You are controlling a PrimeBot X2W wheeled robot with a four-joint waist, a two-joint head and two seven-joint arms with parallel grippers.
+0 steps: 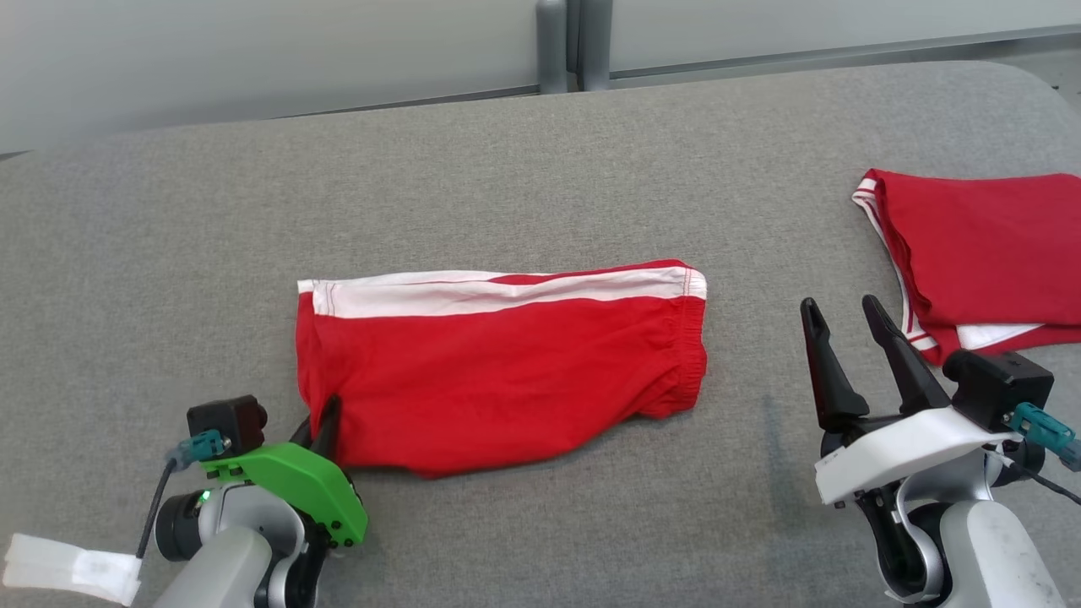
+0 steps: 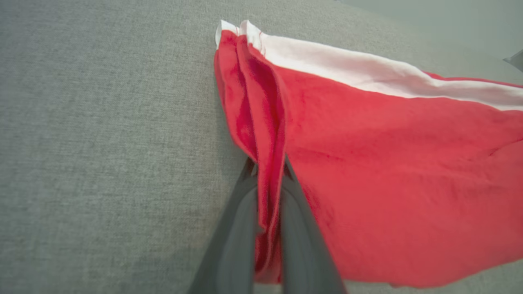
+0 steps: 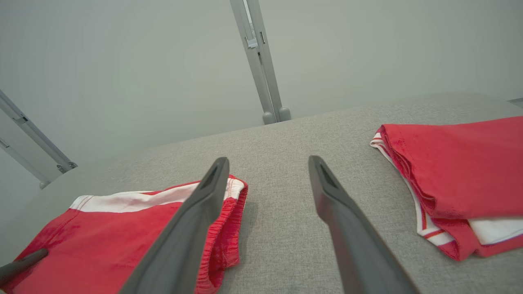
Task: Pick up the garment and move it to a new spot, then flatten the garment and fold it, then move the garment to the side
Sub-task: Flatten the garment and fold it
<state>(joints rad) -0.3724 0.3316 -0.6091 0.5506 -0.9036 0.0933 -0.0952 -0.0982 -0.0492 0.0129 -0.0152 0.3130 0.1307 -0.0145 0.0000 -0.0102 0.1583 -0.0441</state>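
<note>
Evidently the left gripper point(image 1: 325, 426) had its jaws pressed together on the leg-hem edge of the red shorts point(image 1: 507, 371), at the cloth's lower left corner in the head view. The left wrist view showed a bunched ridge of red fabric pinched between them. Holding a corner rather than the middle probably meant the folded piece could be lifted or dragged without coming undone. The shorts lay doubled over in the centre of the grey fabric-covered tabletop point(image 1: 507, 152), white side stripe along the upper edge and elastic waistband toward the right. The right gripper point(image 1: 839, 302) hovered at the lower right with its jaws spread wide and nothing between them, between that waistband and a second red garment point(image 1: 988, 253). It was likely waiting to take the waistband end. That second garment, folded at the right of the frame, seemed already put aside. The frame edge cut it off, so its kind was unclear. How many layers the left jaws caught could not be told. A pale white object point(image 1: 72, 567) at the lower left was cropped and unidentifiable.
</note>
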